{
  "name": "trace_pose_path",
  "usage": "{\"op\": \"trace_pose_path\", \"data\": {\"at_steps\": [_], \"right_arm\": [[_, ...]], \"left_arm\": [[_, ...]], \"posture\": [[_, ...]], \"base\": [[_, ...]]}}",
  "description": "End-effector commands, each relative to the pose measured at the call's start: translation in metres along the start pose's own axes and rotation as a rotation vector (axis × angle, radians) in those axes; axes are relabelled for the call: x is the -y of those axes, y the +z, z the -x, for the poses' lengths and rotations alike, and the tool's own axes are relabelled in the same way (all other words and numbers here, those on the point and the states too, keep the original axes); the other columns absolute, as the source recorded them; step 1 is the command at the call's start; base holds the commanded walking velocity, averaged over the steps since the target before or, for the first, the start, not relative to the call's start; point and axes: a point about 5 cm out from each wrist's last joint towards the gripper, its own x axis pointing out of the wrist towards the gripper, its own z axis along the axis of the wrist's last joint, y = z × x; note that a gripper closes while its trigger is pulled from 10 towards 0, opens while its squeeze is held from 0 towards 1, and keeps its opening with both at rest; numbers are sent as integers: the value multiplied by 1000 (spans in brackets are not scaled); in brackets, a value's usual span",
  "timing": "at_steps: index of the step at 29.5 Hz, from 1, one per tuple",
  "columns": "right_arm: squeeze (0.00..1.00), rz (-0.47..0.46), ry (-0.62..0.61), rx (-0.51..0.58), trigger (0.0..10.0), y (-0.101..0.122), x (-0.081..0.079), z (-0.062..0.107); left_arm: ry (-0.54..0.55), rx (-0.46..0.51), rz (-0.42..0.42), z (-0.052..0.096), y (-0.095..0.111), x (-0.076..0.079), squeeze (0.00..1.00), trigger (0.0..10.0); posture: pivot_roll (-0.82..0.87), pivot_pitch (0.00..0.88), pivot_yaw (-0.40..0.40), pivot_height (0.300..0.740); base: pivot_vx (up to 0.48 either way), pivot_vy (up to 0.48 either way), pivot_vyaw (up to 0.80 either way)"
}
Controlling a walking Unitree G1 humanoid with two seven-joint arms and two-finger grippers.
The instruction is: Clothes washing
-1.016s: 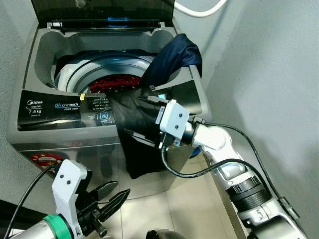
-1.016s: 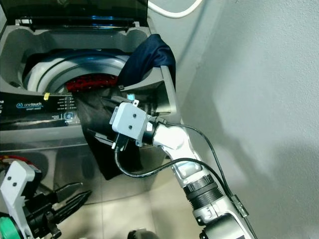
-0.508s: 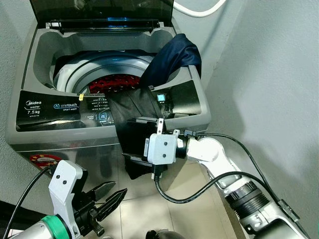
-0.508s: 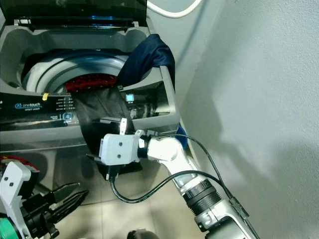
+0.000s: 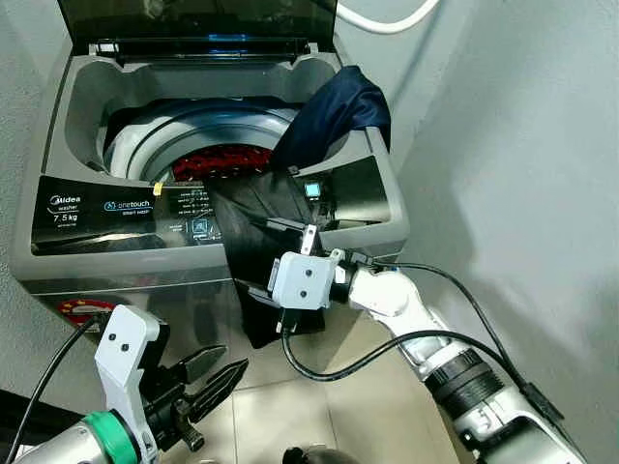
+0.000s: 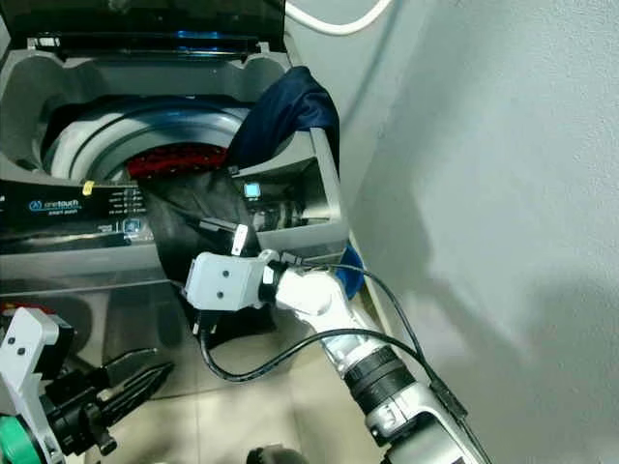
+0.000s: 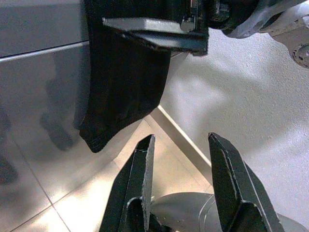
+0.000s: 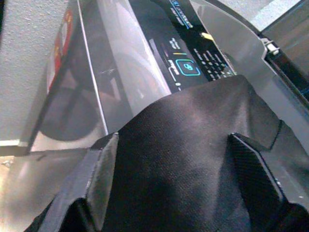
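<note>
A grey top-loading washing machine (image 5: 97,208) stands with its lid raised. A red garment (image 5: 222,159) lies in the drum. Over the right rim hangs a navy garment (image 5: 338,111). A black garment (image 5: 242,213) trails out of the drum, over the control panel and down the front. My right gripper (image 5: 253,256) is pressed against this hanging cloth, open, with the fabric (image 8: 183,125) bulging between its spread fingers. Low in front of the machine my left gripper (image 5: 232,360) is open and holds nothing; the black garment's hem (image 7: 125,82) hangs just beyond it.
A grey wall (image 5: 522,145) runs close along the machine's right side. A white hose (image 5: 387,21) curves to the right of the lid. Something blue (image 6: 350,266) sits low between machine and wall. Pale floor tiles (image 5: 280,406) lie in front.
My right gripper dropped from the panel's edge down the hanging black garment, then shifted slightly up and left against it. The left gripper stayed low and barely moved.
</note>
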Motion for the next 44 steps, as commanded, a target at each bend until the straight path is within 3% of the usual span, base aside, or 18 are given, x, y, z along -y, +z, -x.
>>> {"op": "trace_pose_path", "data": {"at_steps": [1,32,41,42,43,44], "right_arm": [[0,-7,8,-45,0,-9,-4,2],[0,-45,-25,88,0,8,6,6],[0,-115,-120,174,0,26,30,0],[0,-135,-175,202,0,32,42,-6],[0,-158,-246,228,902,40,56,-15],[0,-158,-246,228,902,40,56,-15]], "left_arm": [[7,-11,17,1,-3,-1,0,10000],[16,-17,16,0,-5,-3,0,10000],[18,-15,16,0,-5,-3,0,10000],[17,-12,16,-1,-4,-4,0,10000],[14,-9,15,-2,-4,-4,0,10000],[14,-9,15,-2,-4,-4,0,10000]], "posture": [[149,90,-31,740],[146,94,-29,740],[144,94,-29,740],[141,93,-30,740],[141,93,-30,740],[141,93,-30,740]], "base": [[0,0,0],[0,0,0],[0,0,0],[0,0,0],[0,0,0],[0,0,0]]}}
